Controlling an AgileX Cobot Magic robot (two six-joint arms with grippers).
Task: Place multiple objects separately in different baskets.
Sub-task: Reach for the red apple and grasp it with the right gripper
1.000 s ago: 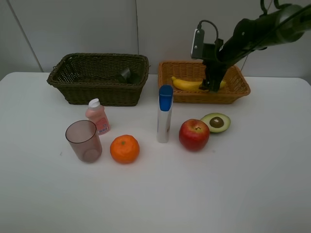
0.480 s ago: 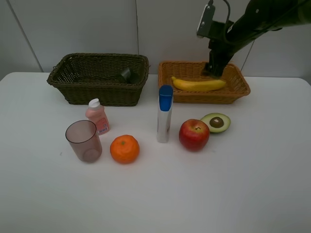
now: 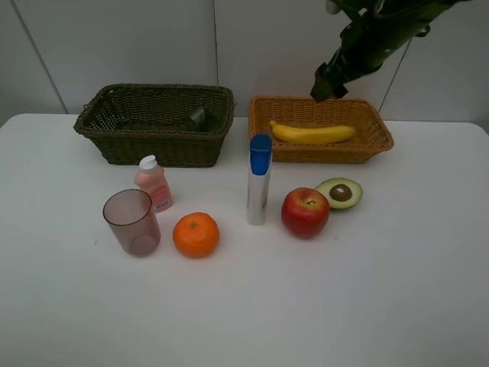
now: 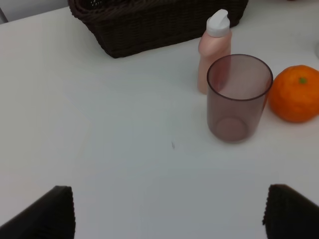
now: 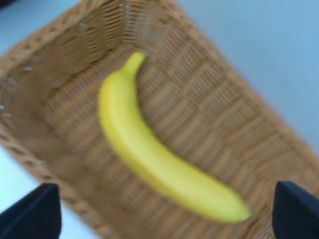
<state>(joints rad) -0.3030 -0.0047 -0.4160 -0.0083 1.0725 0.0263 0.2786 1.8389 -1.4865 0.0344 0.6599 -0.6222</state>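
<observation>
R gripper [image 5: 163, 211] open wide, empty, above banana [image 5: 144, 152]

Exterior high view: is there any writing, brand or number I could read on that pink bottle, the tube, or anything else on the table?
On the pink bottle: a reddish label low on its side, too small and blurred to read.
On the silver tube: no lettering shows.
Elsewhere, in all three views: no words, numbers or signs to be seen.
</observation>
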